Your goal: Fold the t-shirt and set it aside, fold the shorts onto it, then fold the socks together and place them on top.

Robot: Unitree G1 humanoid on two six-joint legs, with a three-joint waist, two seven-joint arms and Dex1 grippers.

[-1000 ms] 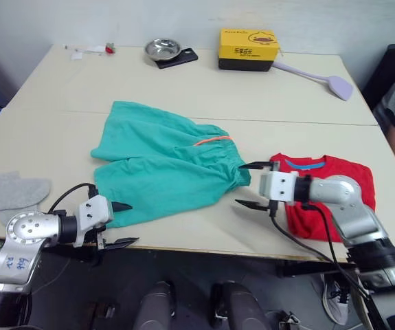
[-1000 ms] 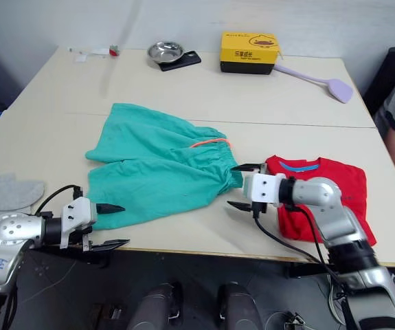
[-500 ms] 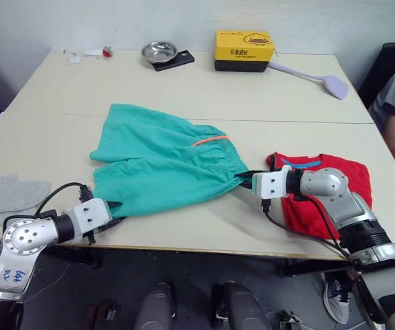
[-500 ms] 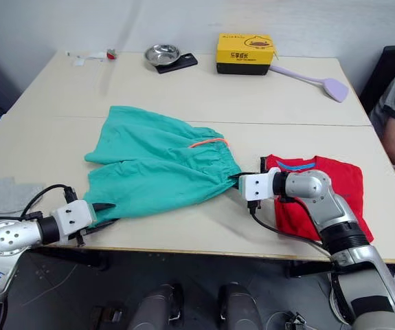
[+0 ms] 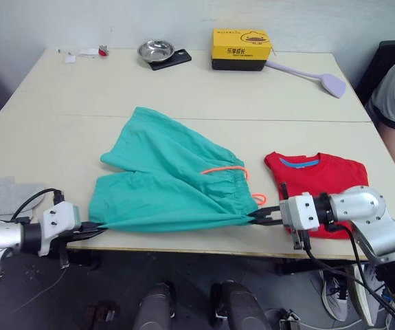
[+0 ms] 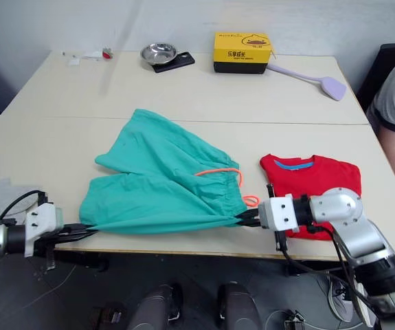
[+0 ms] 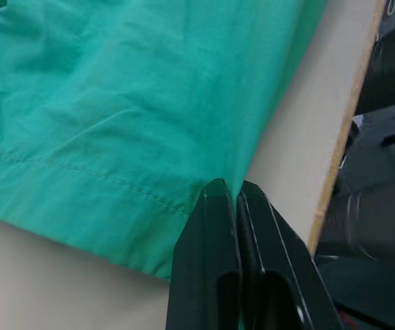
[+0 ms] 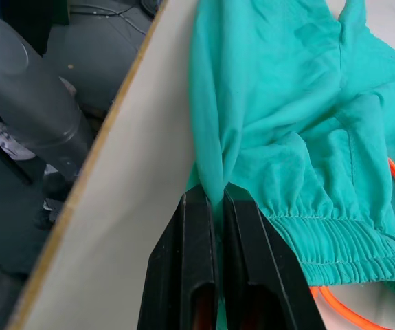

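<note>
At the table's near left corner lie the light-grey socks (image 5: 1, 196), flat. Just right of them the left gripper (image 5: 95, 227) pinches the hem corner of the teal-green shorts (image 5: 170, 185), its fingers (image 7: 214, 227) clamped tight on the cloth. The shorts stretch along the table's (image 5: 197, 89) front edge, orange drawstring (image 5: 242, 180) trailing. The right gripper (image 5: 260, 218) clamps the waistband end. Further right, the folded red t-shirt (image 5: 314, 175) lies flat beside it.

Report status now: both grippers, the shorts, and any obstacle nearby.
Left gripper shut on shorts hem corner. Right gripper shut on waistband corner. Shorts stretched along table's near edge. Folded t-shirt beside, not blocking.
</note>
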